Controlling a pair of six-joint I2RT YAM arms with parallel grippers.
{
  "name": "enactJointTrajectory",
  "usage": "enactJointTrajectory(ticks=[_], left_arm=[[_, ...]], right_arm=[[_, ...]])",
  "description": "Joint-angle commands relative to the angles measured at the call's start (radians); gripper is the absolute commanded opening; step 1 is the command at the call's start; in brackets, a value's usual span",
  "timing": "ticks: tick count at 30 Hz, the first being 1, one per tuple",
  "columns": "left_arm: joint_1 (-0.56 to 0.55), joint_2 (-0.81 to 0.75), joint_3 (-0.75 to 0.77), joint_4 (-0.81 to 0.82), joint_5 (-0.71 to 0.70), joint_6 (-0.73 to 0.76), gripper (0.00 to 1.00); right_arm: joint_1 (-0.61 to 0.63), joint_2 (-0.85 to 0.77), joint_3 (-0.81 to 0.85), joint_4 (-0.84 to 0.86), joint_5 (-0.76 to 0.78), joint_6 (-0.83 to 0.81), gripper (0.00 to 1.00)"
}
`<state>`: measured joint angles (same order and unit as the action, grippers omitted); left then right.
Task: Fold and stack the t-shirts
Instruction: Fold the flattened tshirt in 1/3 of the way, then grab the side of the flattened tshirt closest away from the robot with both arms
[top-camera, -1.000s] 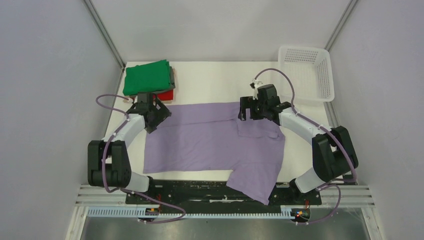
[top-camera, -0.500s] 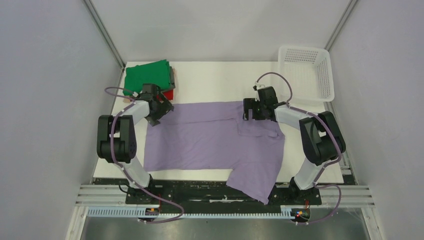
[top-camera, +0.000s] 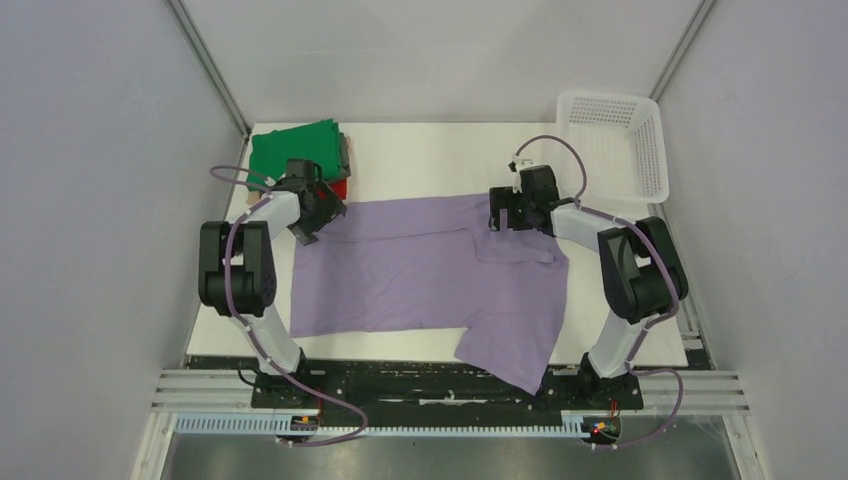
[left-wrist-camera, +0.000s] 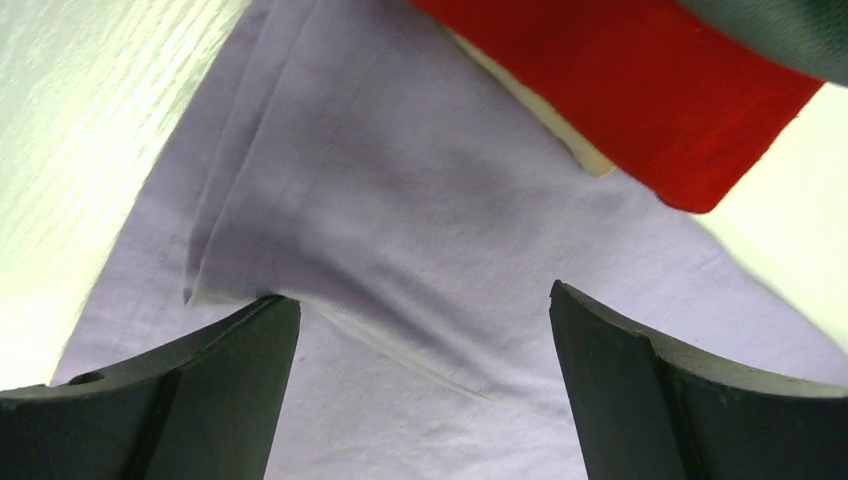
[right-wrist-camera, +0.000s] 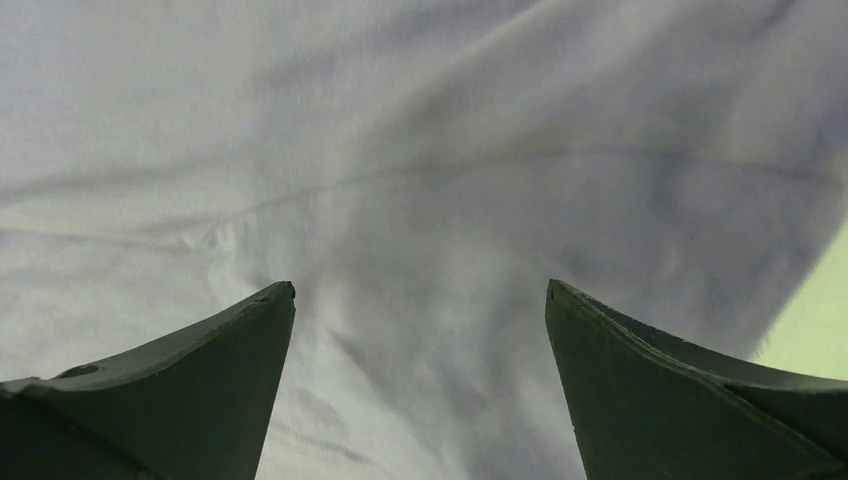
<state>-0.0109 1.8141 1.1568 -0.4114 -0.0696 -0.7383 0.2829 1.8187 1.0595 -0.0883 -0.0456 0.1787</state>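
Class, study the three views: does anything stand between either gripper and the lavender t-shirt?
Nothing visible does. The left gripper and right gripper hang open directly over the lavender t-shirt, only bare cloth below them; the red shirt lies aside.

folded tee stack (top-camera: 295, 152) blocks back-L, basket (top-camera: 610, 96) back-R, gap btwn

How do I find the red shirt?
Look at the far left corner of the white table. There the red t-shirt peeks out from under the folded green t-shirt, beside the big lavender t-shirt. It is the only red thing there.
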Motion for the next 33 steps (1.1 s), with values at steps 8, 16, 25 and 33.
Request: enactJointTrajectory(ticks=[8, 16, 25, 33], left_arm=[[-0.055, -0.447, -0.194, -0.168, -0.098, -0.046, 1.0], [-0.103, -0.852, -0.443, -0.423, -0.19, -0.209, 1.0], [-0.106, -1.038, -0.533, -0.651, -0.301, -0.398, 1.0], [-0.115, -0.988, -0.629, -0.625, -0.195, -0.516, 0.99]], right_arm=[[-0.005, -0.329, -0.227, 0.201, -0.12, -0.025, 0.98], [-0.005, -0.451, -0.317, 0.291, -0.199, 0.033, 0.98], [-0.014, -0.516, -0.357, 0.328, -0.293, 0.048, 0.98], [-0.023, -0.554, -0.382, 0.333, -0.286, 0.033, 0.98]])
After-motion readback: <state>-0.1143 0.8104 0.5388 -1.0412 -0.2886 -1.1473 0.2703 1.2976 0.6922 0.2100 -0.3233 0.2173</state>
